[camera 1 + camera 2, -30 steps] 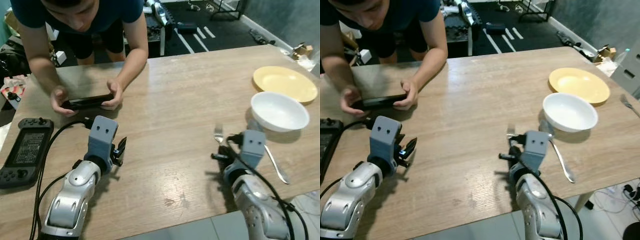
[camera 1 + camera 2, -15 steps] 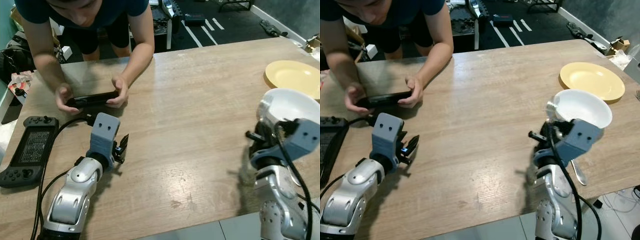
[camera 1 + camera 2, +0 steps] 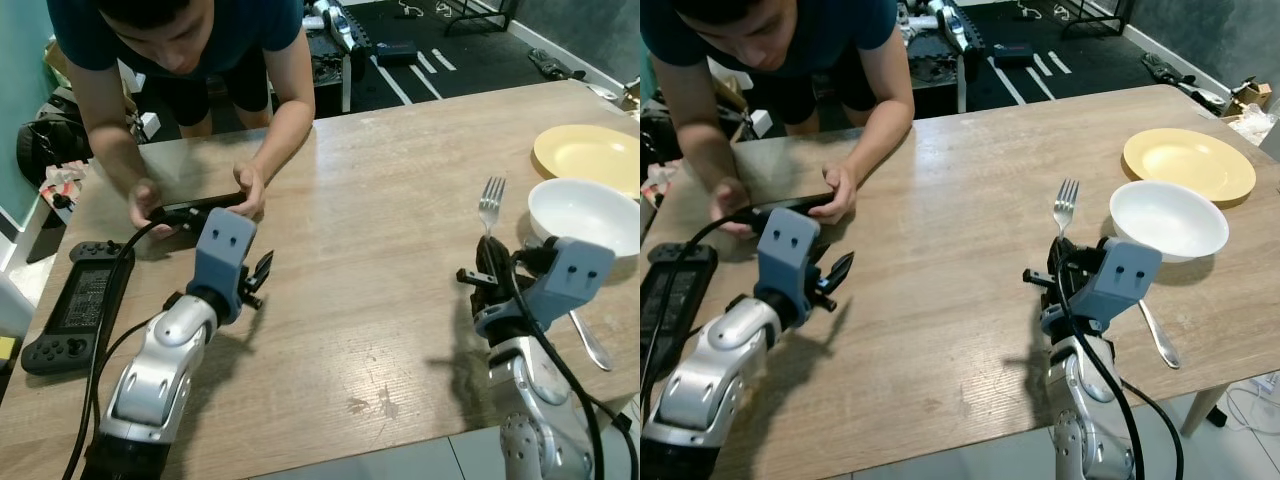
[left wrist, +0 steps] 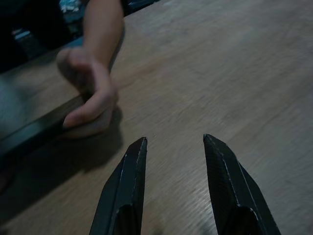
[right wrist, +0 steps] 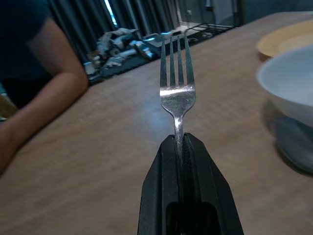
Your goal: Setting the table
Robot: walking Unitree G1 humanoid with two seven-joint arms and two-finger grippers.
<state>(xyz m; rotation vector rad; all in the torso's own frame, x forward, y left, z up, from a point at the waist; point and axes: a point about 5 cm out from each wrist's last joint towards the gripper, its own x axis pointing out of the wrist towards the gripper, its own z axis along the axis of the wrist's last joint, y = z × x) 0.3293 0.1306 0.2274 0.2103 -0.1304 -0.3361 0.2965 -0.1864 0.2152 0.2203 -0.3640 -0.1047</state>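
Note:
My right gripper [image 3: 487, 252] is shut on the handle of a silver fork [image 3: 490, 198], held above the wooden table [image 3: 380, 170] with its tines pointing away from me. In the right wrist view the fork [image 5: 177, 88] stands straight out of the closed fingers [image 5: 161, 181]. A white bowl [image 3: 585, 212] sits just right of that gripper, and a yellow plate [image 3: 590, 155] lies beyond it. A spoon [image 3: 588, 342] lies on the table beside the right arm. My left gripper [image 3: 262, 272] hovers open over bare wood at the left, empty, its fingers [image 4: 129, 181] spread.
A person leans on the far left of the table, both hands on a black phone [image 3: 195, 208] just beyond my left gripper. A black game controller [image 3: 70, 305] lies at the left edge. Bare wood lies between the arms.
The right gripper has lifted the fork off the table and now holds it up left of the bowl. The left arm has risen a little. The camera has shifted.

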